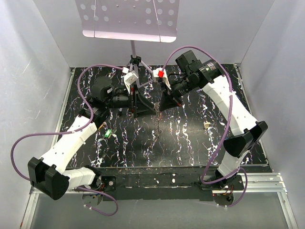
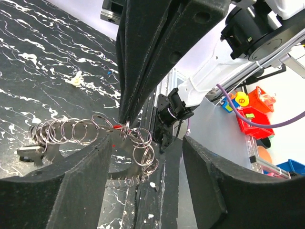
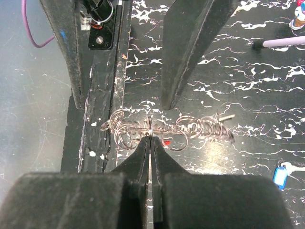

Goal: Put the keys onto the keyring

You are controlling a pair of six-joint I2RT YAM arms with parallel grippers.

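The keyring (image 3: 190,128) is a thin metal ring seen edge-on, strung with many small split rings, high above the dark marbled table. My right gripper (image 3: 150,138) is shut on one of its small rings; a red key head (image 3: 167,142) hangs beside the tips. In the left wrist view the right gripper's shut fingers (image 2: 143,62) come down onto the ring cluster (image 2: 138,148). My left gripper (image 2: 147,143) is open, its jaws standing either side of the ring's end without touching it. A green key (image 1: 107,134), a cream key (image 1: 207,125) and a blue key (image 3: 281,174) lie loose.
A music stand (image 1: 128,19) with its tripod (image 1: 136,62) stands at the back centre, close behind both grippers (image 1: 148,104). White walls enclose the table on the left, right and back. The table's near edge and mounting rail (image 3: 102,71) run along the front.
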